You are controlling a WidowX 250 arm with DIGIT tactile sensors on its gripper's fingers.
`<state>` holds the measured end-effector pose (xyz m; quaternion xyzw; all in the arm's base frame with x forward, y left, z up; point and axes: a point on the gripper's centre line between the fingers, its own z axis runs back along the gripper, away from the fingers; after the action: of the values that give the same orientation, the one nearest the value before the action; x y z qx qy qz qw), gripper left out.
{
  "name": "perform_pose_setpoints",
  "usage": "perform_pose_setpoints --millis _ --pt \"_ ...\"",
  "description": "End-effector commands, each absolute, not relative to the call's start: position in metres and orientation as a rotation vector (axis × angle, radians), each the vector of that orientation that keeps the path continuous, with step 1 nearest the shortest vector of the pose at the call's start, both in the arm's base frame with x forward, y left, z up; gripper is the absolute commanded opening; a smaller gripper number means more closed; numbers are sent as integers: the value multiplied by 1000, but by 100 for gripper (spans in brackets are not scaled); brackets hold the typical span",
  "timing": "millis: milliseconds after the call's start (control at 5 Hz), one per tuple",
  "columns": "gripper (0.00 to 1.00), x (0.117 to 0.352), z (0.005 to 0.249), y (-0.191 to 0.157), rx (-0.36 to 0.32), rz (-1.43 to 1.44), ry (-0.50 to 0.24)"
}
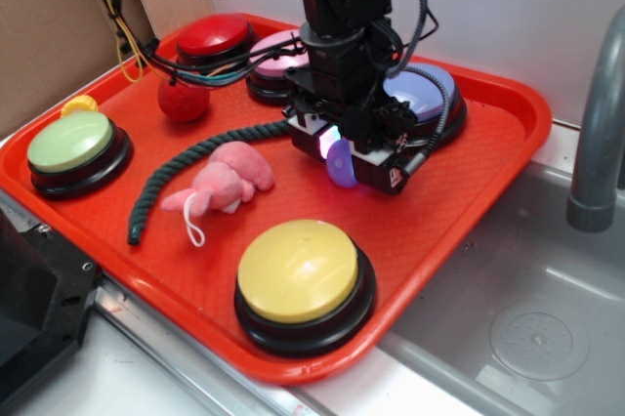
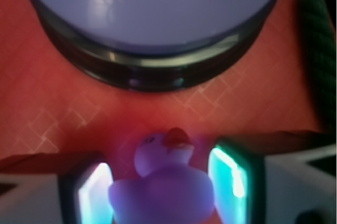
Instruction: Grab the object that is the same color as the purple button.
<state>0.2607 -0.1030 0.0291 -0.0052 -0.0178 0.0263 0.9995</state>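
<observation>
The object is a small glossy purple rubber duck with a red beak. It sits between my gripper's two lit pads, and its body touches both of them. In the exterior view the duck shows as a purple lump in my gripper, low over the red tray. The purple button, a lavender dome on a black base, stands just behind the gripper. The button fills the top of the wrist view.
On the tray are a yellow button, a green button, a red button and a pink button. A pink plush, a red ball and a dark rope lie left. A sink is right.
</observation>
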Motion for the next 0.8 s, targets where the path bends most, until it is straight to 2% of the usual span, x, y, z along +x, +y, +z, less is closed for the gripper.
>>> perform_pose_setpoints --millis 0,200,400,600 --pt "0 262 72 -77 -68 98 -85" --pt "0 249 117 -40 -50 123 -98" --pt "0 237 151 -16 0 147 -116" --pt "0 222 182 2 13 163 -175"
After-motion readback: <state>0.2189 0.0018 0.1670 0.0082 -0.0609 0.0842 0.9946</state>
